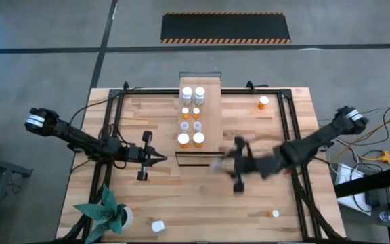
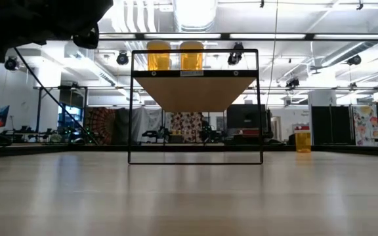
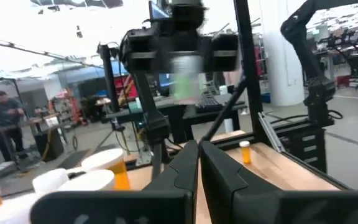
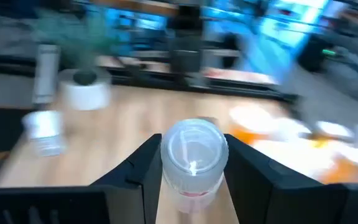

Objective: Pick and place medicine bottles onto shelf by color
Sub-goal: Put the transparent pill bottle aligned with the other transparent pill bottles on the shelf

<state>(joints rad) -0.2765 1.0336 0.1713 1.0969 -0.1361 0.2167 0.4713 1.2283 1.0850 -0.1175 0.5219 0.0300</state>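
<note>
Clear-greyish bottle (image 4: 193, 163) with a white cap sits clamped between the right pincer (image 4: 193, 171) fingers, cap end toward the wrist camera. In the high view that pincer (image 1: 221, 165) hangs over the tabletop (image 1: 263, 196), just beside the near end of the shelf (image 1: 212, 115); the bottle there is only a blur.

On the shelf beyond the pincer: two orange bottles (image 1: 191, 140) nearest, smaller ones mid-board, two white bottles (image 1: 193, 93) at the far end.

One orange bottle (image 1: 263, 102) stands alone at the far tabletop edge, a small one (image 1: 275, 213) near the front edge, well apart from the pincer.

Left pincer (image 1: 162, 158) is pressed together, empty, pointing at the shelf's near end.
</note>
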